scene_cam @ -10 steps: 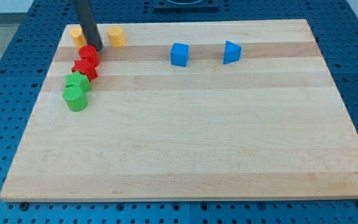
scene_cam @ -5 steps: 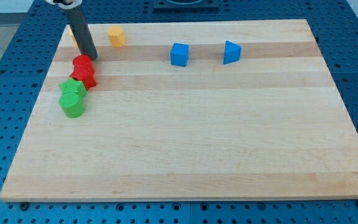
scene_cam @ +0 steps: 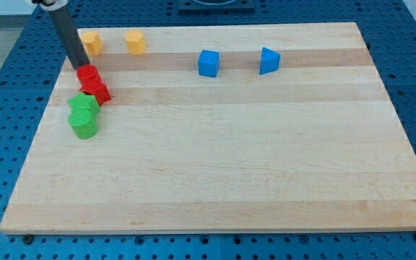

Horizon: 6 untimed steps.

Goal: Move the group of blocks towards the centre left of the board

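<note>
A tight group of blocks sits near the board's left edge, in the upper part of the view: a red cylinder (scene_cam: 88,74), a red star-like block (scene_cam: 97,91) just below it, a green star-like block (scene_cam: 84,104) and a green cylinder (scene_cam: 85,124) lowest. My tip (scene_cam: 80,66) is at the upper left side of the red cylinder, touching or nearly touching it. The dark rod slants up to the view's left.
Two yellow blocks (scene_cam: 89,41) (scene_cam: 135,42) stand near the board's top edge, right of the rod. A blue cube (scene_cam: 208,63) and a blue wedge-like block (scene_cam: 269,61) sit at upper middle. The wooden board (scene_cam: 230,166) lies on a blue perforated table.
My tip moved left and slightly down, from the red cylinder's upper right to its upper left, uncovering the left yellow block. The red and green blocks shifted a little left and down.
</note>
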### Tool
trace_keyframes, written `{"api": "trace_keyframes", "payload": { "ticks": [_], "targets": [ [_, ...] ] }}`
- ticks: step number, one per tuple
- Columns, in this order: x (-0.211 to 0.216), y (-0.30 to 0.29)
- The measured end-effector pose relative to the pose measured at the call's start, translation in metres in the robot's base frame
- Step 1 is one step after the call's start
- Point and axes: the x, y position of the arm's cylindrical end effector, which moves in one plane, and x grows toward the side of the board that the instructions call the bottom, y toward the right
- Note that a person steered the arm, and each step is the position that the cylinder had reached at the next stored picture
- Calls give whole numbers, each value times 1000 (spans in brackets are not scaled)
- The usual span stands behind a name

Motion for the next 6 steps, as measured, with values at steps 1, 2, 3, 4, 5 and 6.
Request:
{"api": "trace_keyframes", "payload": {
  "ticks": [1,2,3,4,5,6],
  "targets": [
    [0,-7],
    [1,-24],
    [27,-33],
    [45,-17],
    [41,-2],
    [36,-1]
  ]
}}
